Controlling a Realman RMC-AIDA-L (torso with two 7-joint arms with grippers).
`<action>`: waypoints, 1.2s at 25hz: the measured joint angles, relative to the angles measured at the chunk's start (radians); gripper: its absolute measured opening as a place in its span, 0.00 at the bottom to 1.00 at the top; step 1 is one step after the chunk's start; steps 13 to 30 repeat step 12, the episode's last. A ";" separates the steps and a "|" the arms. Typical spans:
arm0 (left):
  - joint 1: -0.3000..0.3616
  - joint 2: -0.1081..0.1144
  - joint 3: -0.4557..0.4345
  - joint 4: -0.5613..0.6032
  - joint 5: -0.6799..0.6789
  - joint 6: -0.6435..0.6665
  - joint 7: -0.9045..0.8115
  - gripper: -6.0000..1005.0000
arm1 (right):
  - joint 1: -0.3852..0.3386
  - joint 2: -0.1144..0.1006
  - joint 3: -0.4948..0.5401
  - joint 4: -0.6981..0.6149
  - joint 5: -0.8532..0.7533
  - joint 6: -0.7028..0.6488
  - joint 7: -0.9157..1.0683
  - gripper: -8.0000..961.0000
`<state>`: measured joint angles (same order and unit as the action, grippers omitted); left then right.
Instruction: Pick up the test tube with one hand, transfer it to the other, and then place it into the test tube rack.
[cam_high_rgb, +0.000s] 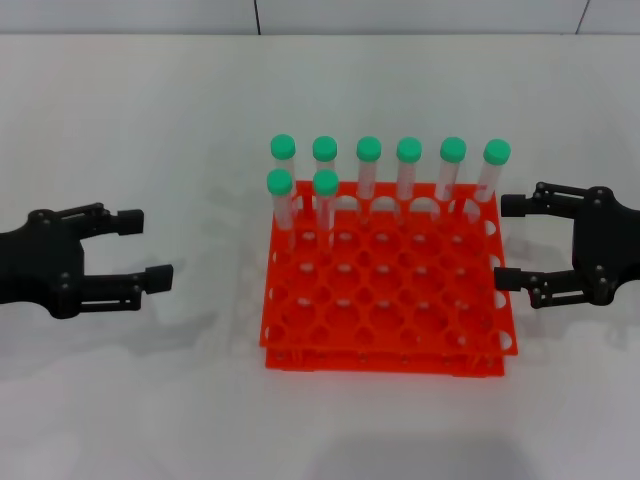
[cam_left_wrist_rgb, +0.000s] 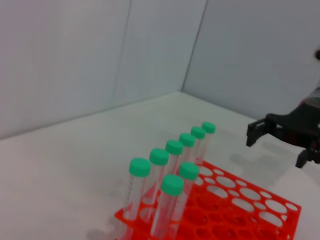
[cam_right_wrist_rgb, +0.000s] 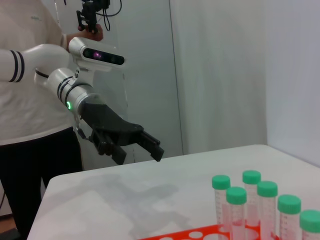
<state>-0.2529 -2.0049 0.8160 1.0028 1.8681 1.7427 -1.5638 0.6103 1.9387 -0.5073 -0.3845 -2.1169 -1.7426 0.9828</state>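
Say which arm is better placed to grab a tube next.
Right, probably. The right tool sits open right beside the test tube rack, near the end tube of the back row. The left tool, also open, stands farther from the rack.

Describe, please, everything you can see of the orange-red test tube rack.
The test tube rack is a bright orange-red square that looks like plastic, with two tiers and a grid of round holes. It sits flat on the white table, between the two grippers, touched by neither. Eight green-capped tubes stand upright in it: six along the far row, two in the next row.
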 joint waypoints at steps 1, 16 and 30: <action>-0.008 0.001 0.000 -0.003 0.012 0.003 -0.004 0.88 | -0.002 0.000 -0.001 0.000 0.000 0.002 0.001 0.91; -0.031 0.020 -0.002 -0.016 0.072 0.003 -0.046 0.88 | -0.009 -0.005 0.001 -0.002 0.001 0.048 0.017 0.91; -0.031 0.020 -0.002 -0.016 0.072 0.003 -0.046 0.88 | -0.009 -0.005 0.001 -0.002 0.001 0.048 0.017 0.91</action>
